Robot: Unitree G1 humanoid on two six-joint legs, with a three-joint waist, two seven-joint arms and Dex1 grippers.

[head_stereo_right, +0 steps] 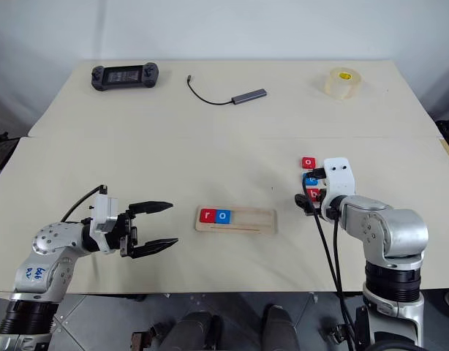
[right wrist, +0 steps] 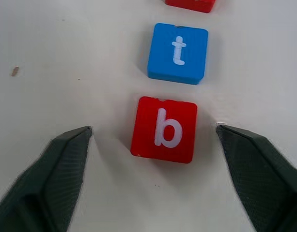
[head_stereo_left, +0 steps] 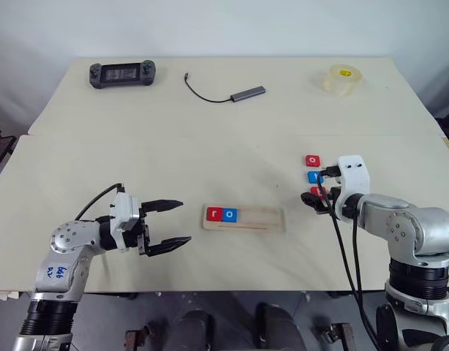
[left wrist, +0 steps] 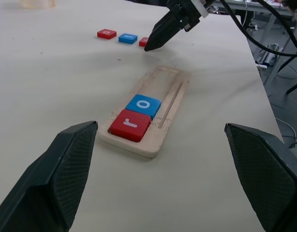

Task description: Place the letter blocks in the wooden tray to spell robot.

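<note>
While my right gripper [right wrist: 151,140] hung with fingers spread wide either side of the red b block [right wrist: 164,128] (blue t block [right wrist: 178,53] just beyond), the wooden tray [head_stereo_left: 243,219] held r [left wrist: 130,124] and o [left wrist: 143,104], my left gripper [head_stereo_left: 170,223] gaping empty nearby.

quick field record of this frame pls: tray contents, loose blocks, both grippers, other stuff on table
tray: wooden tray, red r block then blue o block at its left end, rest of slot free
loose blocks: red b block, blue t block, red o block, in a line on the table
right gripper: open, fingers either side of the b block, not touching
left gripper: open, holding nothing
other: game controller, cable adapter, tape roll
</note>
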